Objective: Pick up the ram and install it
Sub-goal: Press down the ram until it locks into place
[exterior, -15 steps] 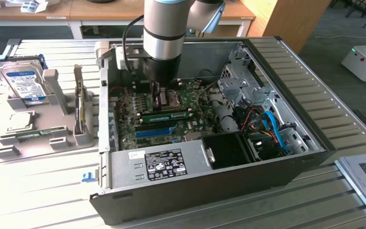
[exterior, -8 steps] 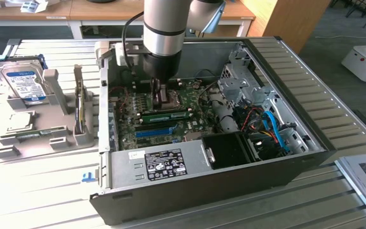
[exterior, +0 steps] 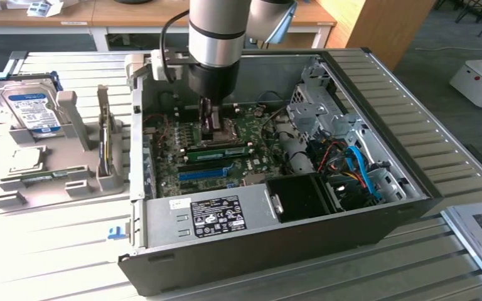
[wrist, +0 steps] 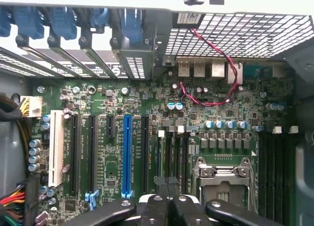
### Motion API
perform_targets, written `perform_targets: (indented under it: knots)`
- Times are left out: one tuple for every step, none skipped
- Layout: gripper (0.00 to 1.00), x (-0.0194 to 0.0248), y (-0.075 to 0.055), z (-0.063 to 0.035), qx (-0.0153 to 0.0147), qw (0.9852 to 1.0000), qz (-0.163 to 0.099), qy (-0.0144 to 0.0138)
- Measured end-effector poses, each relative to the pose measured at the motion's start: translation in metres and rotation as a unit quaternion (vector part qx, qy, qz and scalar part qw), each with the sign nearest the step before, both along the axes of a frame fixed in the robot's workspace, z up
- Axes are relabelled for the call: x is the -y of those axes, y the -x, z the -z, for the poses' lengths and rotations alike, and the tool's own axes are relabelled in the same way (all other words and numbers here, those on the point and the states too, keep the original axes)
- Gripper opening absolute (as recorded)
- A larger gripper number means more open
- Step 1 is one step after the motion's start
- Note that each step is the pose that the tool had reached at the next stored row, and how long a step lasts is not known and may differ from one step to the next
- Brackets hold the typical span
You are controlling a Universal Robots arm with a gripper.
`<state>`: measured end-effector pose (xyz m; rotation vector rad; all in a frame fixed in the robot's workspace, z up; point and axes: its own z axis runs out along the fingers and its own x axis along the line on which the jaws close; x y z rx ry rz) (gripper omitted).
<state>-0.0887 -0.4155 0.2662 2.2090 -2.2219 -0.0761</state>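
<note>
The arm reaches straight down into the open computer case, which lies on its side on the slatted surface. Its hand hangs just above the motherboard, near the middle of the board, and the fingers are pressed together, closed tight. Whether anything thin sits pinched between them I cannot tell.

A ram stick, green with black chips, lies seated across the board just at six o'clock from the hand. Below that again, further toward six o'clock, runs the long blue slot. From the wrist camera, the same blue slot shows among black expansion slots, with the empty processor socket close beside the fingertips and a red wire looping up to the rear grille.

At nine o'clock from the case, well apart from the hand, a grey holder stands on the surface. It carries a hard drive upright, a processor chip lying flat, and another green stick standing on edge in a slot. The power supply with its black label fills the near corner of the case.
</note>
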Motion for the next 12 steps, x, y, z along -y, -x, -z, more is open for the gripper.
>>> perform_targets:
  knots:
    - [0.10, 0.0000, 0.000, -0.0010, 0.0000, 1.0000, 0.000, 0.0000]
    - [0.10, 0.0000, 0.000, -0.0020, 0.0000, 1.0000, 0.000, 0.0000]
    - [0.10, 0.0000, 0.000, -0.0032, 0.0000, 1.0000, 0.000, 0.0000]
    - [0.10, 0.0000, 0.000, -0.0044, 0.0000, 1.0000, 0.000, 0.0000]
    - [0.10, 0.0000, 0.000, -0.0055, 0.0000, 1.0000, 0.000, 0.0000]
    - [0.10, 0.0000, 0.000, -0.0066, 0.0000, 1.0000, 0.000, 0.0000]
    - [0.10, 0.0000, 0.000, -0.0077, 0.0000, 1.0000, 0.000, 0.0000]
    - [0.10, 0.0000, 0.000, -0.0089, 0.0000, 1.0000, 0.000, 0.0000]
    - [0.10, 0.0000, 0.000, -0.0101, 0.0000, 1.0000, 0.000, 0.0000]
    - [0.10, 0.0000, 0.000, -0.0113, 0.0000, 1.0000, 0.000, 0.0000]
    - [0.10, 0.0000, 0.000, -0.0124, 0.0000, 1.0000, 0.000, 0.0000]
    - [0.10, 0.0000, 0.000, -0.0135, 0.0000, 1.0000, 0.000, 0.0000]
